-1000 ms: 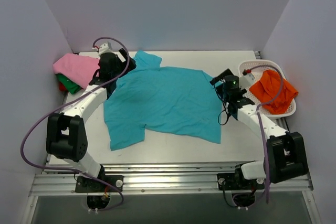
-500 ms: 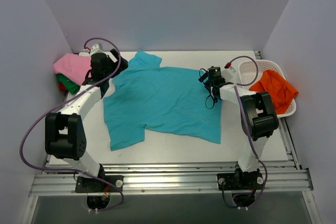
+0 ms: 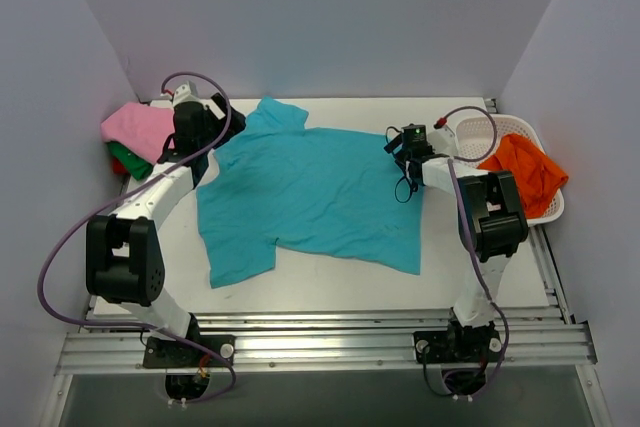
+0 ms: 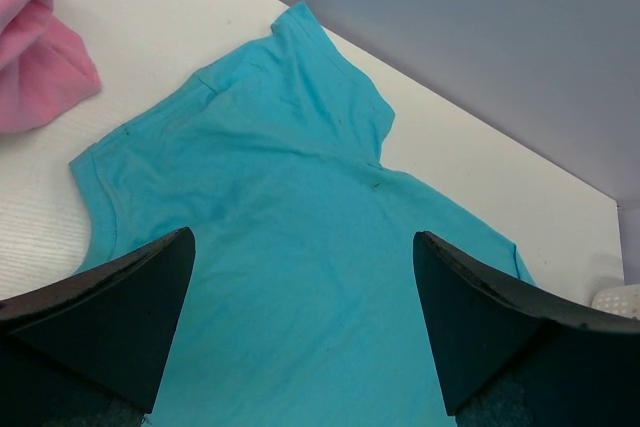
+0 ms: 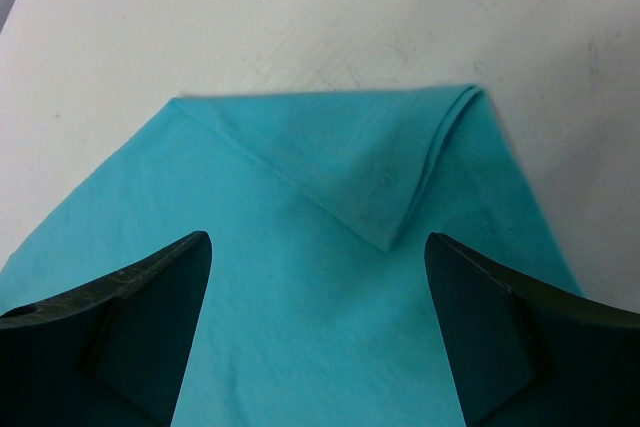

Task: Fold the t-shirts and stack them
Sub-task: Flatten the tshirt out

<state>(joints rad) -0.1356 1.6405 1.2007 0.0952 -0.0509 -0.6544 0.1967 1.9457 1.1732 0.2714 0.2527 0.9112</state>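
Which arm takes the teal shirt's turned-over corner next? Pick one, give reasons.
Right. The right claw hangs open directly over the turned-over corner of the teal shirt; the left claw is open over the opposite sleeve end.

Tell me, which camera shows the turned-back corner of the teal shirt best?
The right wrist view: the turned-back corner sits mid-frame, crease clear. The top external view shows the whole teal shirt, the corner tiny there. The left wrist view shows the sleeved end and the body, the corner small at the right.
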